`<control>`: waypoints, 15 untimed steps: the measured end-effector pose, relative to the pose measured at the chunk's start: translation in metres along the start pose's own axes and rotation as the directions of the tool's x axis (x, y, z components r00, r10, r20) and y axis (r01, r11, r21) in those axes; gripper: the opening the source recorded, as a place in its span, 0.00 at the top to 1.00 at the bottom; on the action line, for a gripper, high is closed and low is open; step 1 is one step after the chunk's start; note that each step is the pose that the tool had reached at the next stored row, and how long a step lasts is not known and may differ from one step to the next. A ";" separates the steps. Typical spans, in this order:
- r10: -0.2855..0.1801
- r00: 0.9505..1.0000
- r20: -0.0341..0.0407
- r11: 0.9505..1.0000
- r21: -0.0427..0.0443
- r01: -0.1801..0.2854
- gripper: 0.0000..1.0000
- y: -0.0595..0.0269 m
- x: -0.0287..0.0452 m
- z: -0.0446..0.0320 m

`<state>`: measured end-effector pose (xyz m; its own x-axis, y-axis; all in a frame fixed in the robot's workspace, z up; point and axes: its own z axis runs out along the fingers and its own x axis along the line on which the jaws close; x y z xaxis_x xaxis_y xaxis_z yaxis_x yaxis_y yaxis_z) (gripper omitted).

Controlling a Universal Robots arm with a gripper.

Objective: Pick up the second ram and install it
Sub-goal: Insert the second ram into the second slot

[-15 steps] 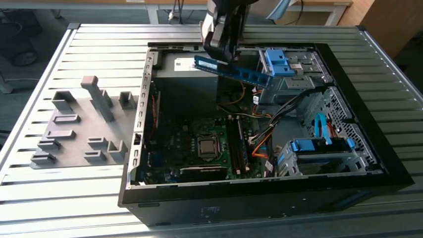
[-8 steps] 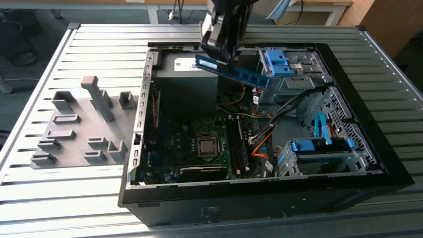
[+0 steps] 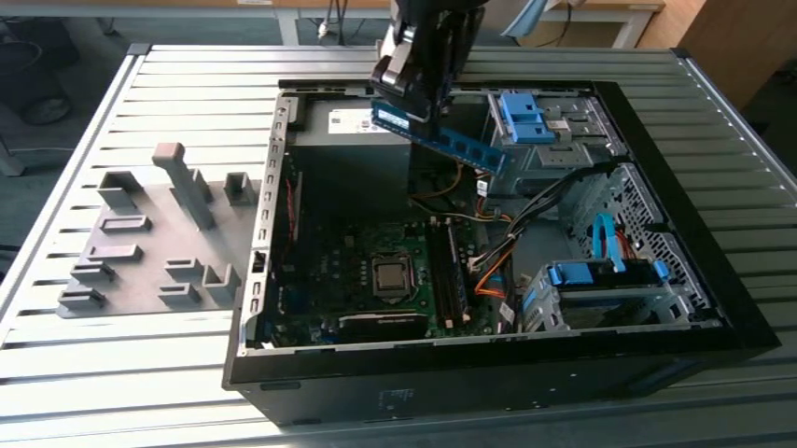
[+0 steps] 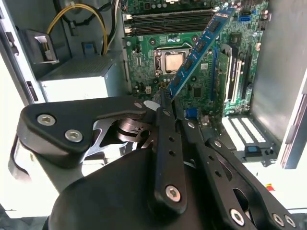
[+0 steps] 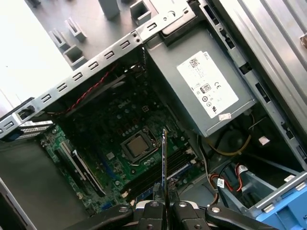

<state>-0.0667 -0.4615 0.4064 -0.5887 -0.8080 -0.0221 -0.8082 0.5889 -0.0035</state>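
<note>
The second ram (image 3: pixel 454 140) is a blue-green stick, held tilted in the air above the open computer case (image 3: pixel 498 373). My gripper (image 3: pixel 405 101) is shut on it near its middle, over the case's far side. In the second wrist view the ram (image 4: pixel 199 48) slants out from the gripper (image 4: pixel 165 98) over the motherboard (image 4: pixel 192 91), near the processor (image 4: pixel 171 60). In the first wrist view the ram (image 5: pixel 164 163) shows edge-on, rising from the gripper (image 5: pixel 164 203) above the long memory slots (image 5: pixel 158 179).
A grey holder tray (image 3: pixel 137 243) with upright blocks lies on the slatted table at the exterior view's left. Inside the case are a power supply (image 5: pixel 206 86), blue drive-bay latches (image 3: pixel 524 117), a drive cage (image 3: pixel 598 280) and loose cables (image 3: pixel 486 280).
</note>
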 end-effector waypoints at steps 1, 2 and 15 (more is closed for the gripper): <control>0.009 1.000 0.000 1.000 0.000 -0.009 0.86 0.0000 0.0000 0.0000; 0.018 1.000 0.000 1.000 0.000 -0.018 0.86 0.0000 0.0000 0.0000; 0.128 0.992 0.000 0.992 0.003 -0.128 0.86 0.0000 0.0000 0.0004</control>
<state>-0.0667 -0.4615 0.4060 -0.6871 -0.7262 -0.0221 -0.7263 0.6873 -0.0035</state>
